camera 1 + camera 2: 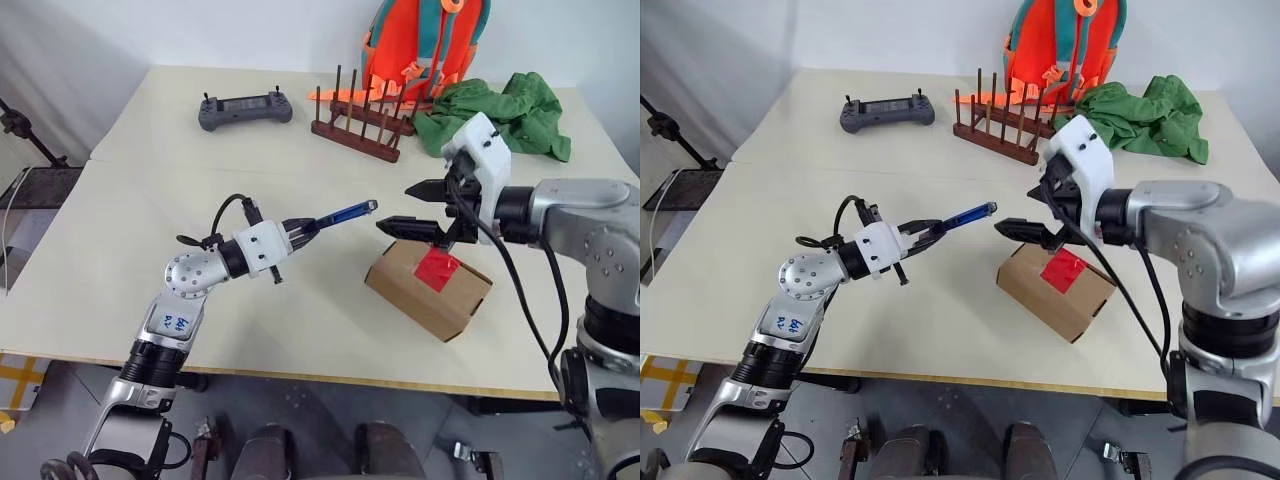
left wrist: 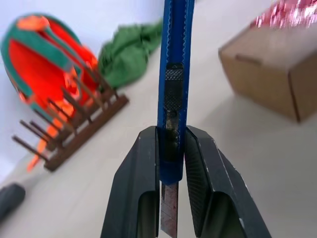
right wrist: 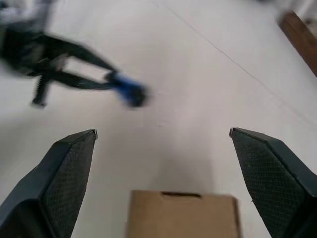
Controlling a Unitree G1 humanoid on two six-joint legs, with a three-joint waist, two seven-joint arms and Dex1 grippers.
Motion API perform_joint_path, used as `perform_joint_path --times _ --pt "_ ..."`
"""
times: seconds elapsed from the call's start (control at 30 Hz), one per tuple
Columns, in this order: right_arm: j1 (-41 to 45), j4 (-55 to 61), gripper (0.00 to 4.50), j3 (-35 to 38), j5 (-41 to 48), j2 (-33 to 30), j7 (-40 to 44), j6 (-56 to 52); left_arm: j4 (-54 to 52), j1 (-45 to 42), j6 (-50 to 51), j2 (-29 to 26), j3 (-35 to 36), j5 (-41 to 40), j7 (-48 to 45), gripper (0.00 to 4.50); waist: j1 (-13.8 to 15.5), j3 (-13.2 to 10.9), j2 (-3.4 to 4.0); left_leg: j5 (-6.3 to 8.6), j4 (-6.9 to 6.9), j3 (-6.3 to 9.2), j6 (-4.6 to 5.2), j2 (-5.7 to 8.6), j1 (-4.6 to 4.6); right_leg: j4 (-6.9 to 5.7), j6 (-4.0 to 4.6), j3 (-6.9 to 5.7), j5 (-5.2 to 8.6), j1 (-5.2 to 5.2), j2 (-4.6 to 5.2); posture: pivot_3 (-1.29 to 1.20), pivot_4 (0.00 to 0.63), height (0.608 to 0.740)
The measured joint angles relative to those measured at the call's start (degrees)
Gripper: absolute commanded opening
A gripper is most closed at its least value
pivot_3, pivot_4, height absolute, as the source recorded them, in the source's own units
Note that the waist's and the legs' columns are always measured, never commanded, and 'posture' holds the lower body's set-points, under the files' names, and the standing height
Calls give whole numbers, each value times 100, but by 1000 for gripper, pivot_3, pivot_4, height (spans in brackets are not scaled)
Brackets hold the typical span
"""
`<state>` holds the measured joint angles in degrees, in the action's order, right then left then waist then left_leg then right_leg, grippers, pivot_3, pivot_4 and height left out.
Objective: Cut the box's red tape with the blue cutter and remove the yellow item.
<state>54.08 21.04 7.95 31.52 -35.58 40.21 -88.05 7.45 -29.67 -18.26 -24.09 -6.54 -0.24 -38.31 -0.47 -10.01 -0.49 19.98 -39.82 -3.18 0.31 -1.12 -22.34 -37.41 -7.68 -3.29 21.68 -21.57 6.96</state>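
Cardboard box (image 1: 428,286), plain brown and matte with crisp edges, sits on the pale smooth table (image 1: 150,200) near its front edge, a glossy strip of red tape (image 1: 437,266) across its top. Just above it hovers the right gripper (image 1: 420,208), its black textured fingers spread wide and empty. The left gripper (image 1: 305,229) pinches the slim blue cutter (image 1: 345,212) by its blade end, ridged slider visible, rear end aimed toward the right gripper. A slatted brown wooden rack (image 1: 360,115), a crumpled green cloth (image 1: 495,112) and a grey controller (image 1: 245,108) lie at the far side.
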Motion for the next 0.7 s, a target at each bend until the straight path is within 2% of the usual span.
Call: perform_joint_path --times 0.2,0.4,0.57,0.7 --pt "535 -786 4483 77 377 89 -163 -416 535 -114 -395 306 50 -93 140 395 20 0 -1 -8 -6 7 16 31 -8 -9 -1 -80 0 2 54 0 150 740" --pt "1028 -1391 4483 -102 963 124 -274 -416 890 -393 -774 370 78 189 499 395 17 -1 -1 -7 -9 14 22 40 -12 -8 -6 -120 -3 6 69 0 150 740" --pt "1084 -1632 4483 -342 1227 104 -441 -416 1106 -459 -1004 374 67 516 755 395 17 -1 -1 -7 -9 17 22 40 -14 -8 -6 -129 -3 7 70 0 150 740" --pt "981 -1507 4483 -690 1250 -310 -456 -416 1134 -585 -1057 409 29 572 833 395 43 -1 -1 -7 -18 38 22 43 -31 -5 -7 -141 -4 7 71 0 150 740"
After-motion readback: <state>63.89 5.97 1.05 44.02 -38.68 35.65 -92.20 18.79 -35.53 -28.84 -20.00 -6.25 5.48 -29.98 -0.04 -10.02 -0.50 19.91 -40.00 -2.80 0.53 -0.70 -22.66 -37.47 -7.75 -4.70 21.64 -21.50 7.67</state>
